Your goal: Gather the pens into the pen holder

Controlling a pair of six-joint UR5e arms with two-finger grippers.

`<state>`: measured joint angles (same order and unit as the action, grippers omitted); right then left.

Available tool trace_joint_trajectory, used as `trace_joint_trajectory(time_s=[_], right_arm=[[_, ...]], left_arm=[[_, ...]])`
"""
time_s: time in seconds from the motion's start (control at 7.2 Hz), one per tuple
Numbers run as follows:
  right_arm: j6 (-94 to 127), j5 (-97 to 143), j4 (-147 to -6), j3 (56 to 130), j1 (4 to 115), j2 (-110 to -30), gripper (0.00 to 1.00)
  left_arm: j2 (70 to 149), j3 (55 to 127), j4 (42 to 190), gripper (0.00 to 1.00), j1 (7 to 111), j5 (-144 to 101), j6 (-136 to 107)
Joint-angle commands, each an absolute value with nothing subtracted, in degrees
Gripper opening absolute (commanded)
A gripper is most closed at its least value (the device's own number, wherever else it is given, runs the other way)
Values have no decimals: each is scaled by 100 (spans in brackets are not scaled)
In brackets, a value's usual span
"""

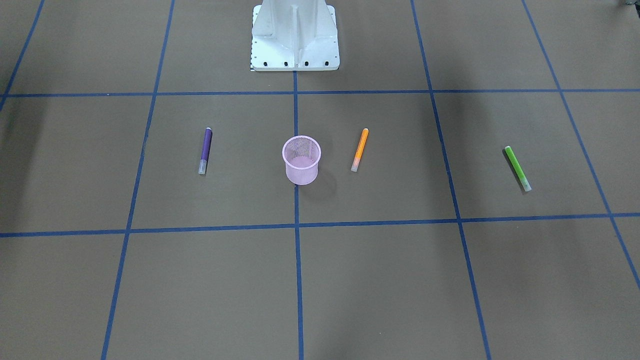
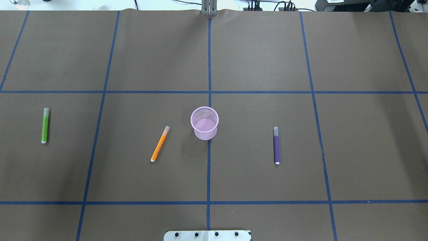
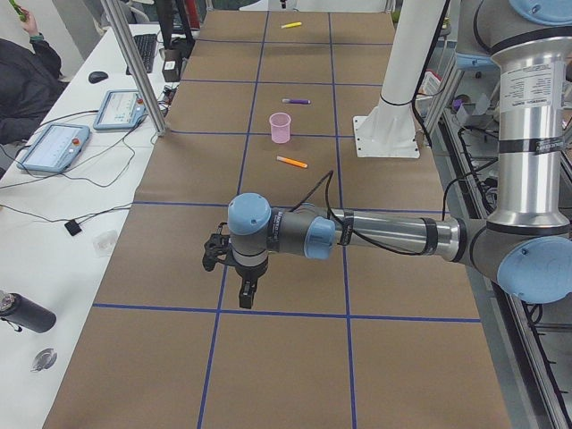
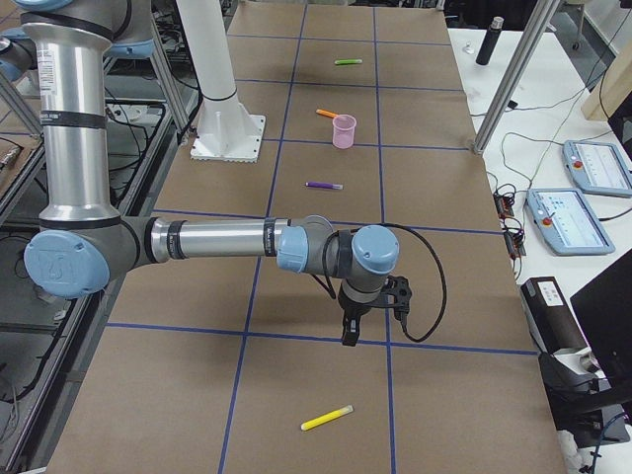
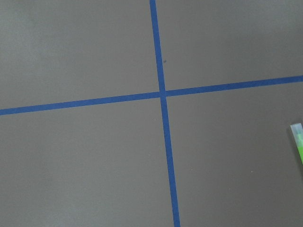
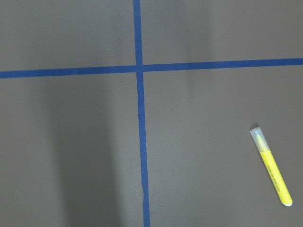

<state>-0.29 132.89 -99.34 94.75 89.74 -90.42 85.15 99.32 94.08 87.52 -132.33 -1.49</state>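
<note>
The pink mesh pen holder (image 2: 204, 122) stands upright at the table's middle and is empty. The orange pen (image 2: 159, 144) lies just to its left, the purple pen (image 2: 276, 145) to its right, and the green pen (image 2: 44, 125) far left. The green pen's cap end shows at the left wrist view's right edge (image 5: 298, 141). My left gripper (image 3: 241, 290) hangs over the table's left end and my right gripper (image 4: 348, 331) over the right end, both far from the holder. I cannot tell whether either is open or shut.
A fourth pen, yellow (image 4: 327, 418), lies at the table's right end, near my right gripper, and shows in the right wrist view (image 6: 271, 166). The white robot base (image 1: 295, 37) stands behind the holder. Blue tape lines grid the brown table cover.
</note>
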Motion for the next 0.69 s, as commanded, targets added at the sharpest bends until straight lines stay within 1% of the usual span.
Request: trace_joint_trajectory(time_s=[0.0, 0.56], right_arm=[[-35, 13315, -9923, 9579, 8982, -9026, 100], [-35, 13324, -9914, 9685, 8982, -8965, 100]], left_arm=[[8508, 9932, 9413, 100, 8745, -13245, -149], [8674, 10019, 9517, 100, 8658, -13263, -220]])
